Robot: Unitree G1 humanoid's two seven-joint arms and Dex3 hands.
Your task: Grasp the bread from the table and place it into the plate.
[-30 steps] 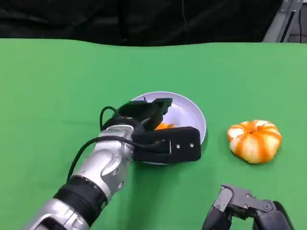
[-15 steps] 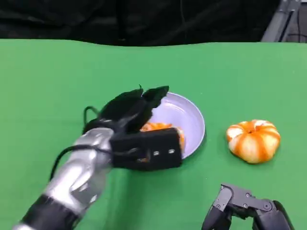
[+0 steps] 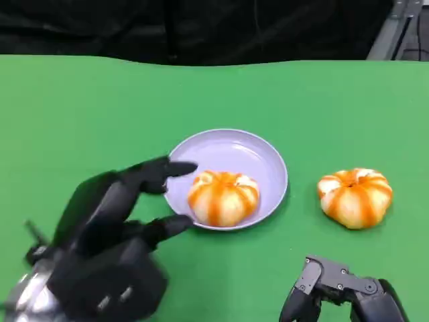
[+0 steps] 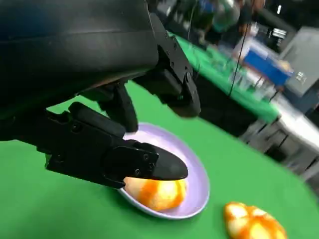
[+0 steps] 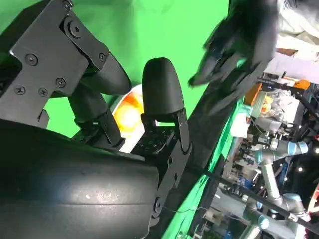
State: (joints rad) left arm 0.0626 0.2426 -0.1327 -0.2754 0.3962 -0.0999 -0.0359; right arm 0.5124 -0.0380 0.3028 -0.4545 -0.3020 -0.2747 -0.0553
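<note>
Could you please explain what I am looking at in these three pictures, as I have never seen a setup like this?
This is a humanoid robot working at a green table. One picture looks down from its head; the other two come from cameras at its wrists, behind each black hand. In the head view, the left hand is open beside a lilac plate, holding nothing. One orange-striped bread lies in the plate, and a second bread sits on the table to the plate's right. The right hand is at the lower edge of the head view, also holding nothing. The wrist views show busy lab surroundings behind the table.
</note>
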